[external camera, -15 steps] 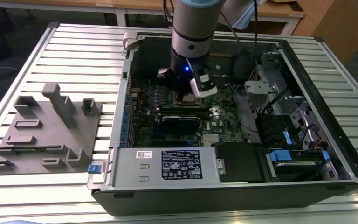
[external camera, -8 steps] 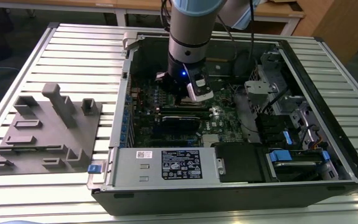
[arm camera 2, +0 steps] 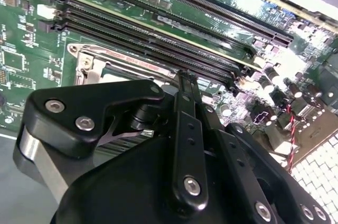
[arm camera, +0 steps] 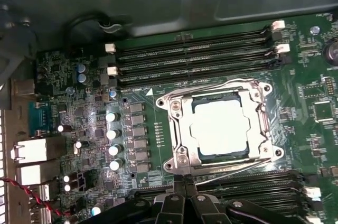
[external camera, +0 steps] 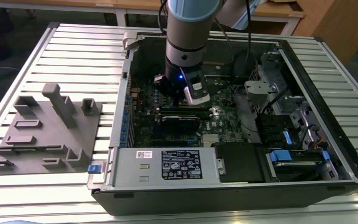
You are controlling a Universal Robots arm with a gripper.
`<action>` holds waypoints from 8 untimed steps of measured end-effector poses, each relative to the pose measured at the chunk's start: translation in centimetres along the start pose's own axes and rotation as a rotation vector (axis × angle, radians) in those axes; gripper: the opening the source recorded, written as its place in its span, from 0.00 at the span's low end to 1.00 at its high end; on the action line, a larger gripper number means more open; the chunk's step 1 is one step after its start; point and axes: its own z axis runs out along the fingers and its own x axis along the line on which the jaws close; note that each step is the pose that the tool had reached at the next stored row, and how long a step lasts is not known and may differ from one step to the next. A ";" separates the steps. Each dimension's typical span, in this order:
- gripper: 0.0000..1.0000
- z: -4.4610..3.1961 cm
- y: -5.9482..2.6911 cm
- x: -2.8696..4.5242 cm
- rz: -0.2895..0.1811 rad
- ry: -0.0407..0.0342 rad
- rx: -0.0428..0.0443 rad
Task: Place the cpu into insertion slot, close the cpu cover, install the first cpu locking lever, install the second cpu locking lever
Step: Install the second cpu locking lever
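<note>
exterior view: open computer case [external camera: 241,154] on slatted desk [external camera: 73,56], claw [external camera: 188,99] low over its motherboard — grey fixture [external camera: 45,133] at frame left | second wrist view: claw [arm camera 2: 182,84] fingers together, holding nothing, by memory slots [arm camera 2: 153,36] | first wrist view: cpu [arm camera: 219,127] seated in socket at centre, cpu cover [arm camera: 179,129] closed around it — claw [arm camera: 184,180] beside.

1. Pale silver cpu [arm camera: 219,127] inside its shiny silvery cpu cover [arm camera: 179,129], centre frame in the first wrist view.
2. Green motherboard [arm camera: 311,86] with black memory slots [arm camera: 190,55].
3. Black hand [arm camera 2: 182,84].
4. Grey slatted bench [external camera: 79,60].
</note>
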 end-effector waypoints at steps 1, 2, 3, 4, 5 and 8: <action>0.11 0.07 -0.01 0.02 0.000 0.0000 -0.0001; 0.11 0.14 -0.03 0.02 0.002 -0.0001 -0.0001; 0.11 0.20 -0.05 0.01 0.007 -0.0007 -0.0002; 0.11 0.25 -0.06 0.01 0.014 -0.0016 -0.0003; 0.11 0.29 -0.07 0.02 0.021 -0.0024 -0.0006; 0.11 0.36 -0.09 0.14 0.023 -0.0028 -0.0009</action>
